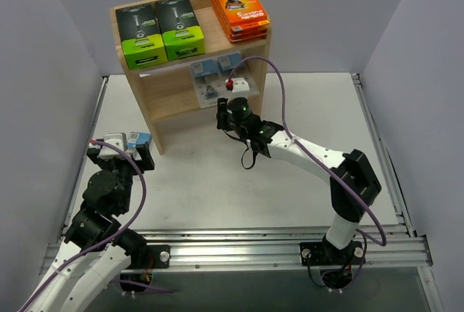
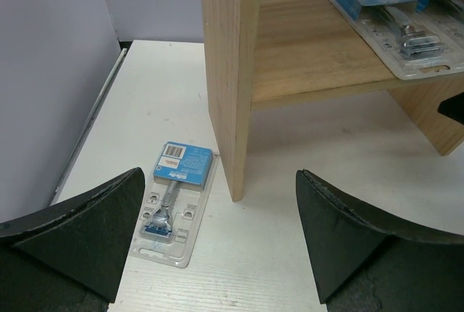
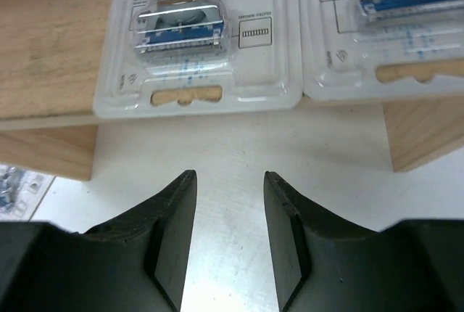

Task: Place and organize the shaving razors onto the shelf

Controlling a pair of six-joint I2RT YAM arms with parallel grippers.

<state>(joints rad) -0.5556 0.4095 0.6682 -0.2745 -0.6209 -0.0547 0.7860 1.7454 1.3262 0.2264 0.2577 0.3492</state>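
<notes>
Since one blister pack [image 2: 176, 199] lies flat on the bench [image 1: 217, 196] toward the left edge, just beside the shelf's [image 1: 174, 98] left side panel [image 2: 230, 72], picking it up is the step in hand. Left gripper [image 2: 219, 178] hovers above it, jaws wide, empty. Right gripper [image 3: 229, 175] sits at the middle tier's front lip, fingers narrowly apart, holding nothing, just short of two blister packs [image 3: 199, 36] that overhang the lip. Black-and-green boxes [image 1: 159, 29] and orange boxes [image 1: 239, 9] fill the top tier, toward the far edge. To do it well: shift left, centre over the pack, close across its narrow width. It's flat and likely slippery, so pinch the card edges low. Keep clear of the panel foot.
</notes>
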